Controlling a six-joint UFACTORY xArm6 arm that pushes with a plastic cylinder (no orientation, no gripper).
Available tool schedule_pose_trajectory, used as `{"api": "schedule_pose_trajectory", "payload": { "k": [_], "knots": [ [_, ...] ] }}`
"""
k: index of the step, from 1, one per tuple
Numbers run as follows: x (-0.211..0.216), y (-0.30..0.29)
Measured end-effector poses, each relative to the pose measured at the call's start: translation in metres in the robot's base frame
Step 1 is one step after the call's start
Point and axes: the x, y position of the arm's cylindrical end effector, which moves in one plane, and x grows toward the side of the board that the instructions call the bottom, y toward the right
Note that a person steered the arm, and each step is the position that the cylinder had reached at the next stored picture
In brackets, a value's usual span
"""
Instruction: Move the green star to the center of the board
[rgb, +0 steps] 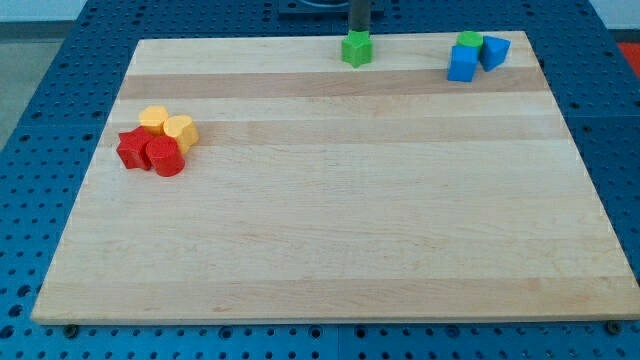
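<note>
The green star (356, 49) sits near the board's top edge, a little right of the middle. My tip (358, 31) is right behind it, at its top side, touching or nearly touching it. The rod rises out of the view's top. The wooden board (340, 220) fills most of the view.
A green round block (469, 40), a blue cube (463, 64) and a blue triangular block (494, 51) cluster at the top right. At the left, a yellow block (153, 120), a yellow heart (181, 132), a red star (132, 148) and a red cylinder (165, 157) cluster together.
</note>
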Motion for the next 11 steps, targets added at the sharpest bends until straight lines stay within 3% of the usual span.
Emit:
{"api": "schedule_pose_trajectory", "payload": {
  "k": [4, 10, 11],
  "knots": [
    [0.019, -0.002],
    [0.156, -0.044],
    [0.159, -0.046]
  ]
}}
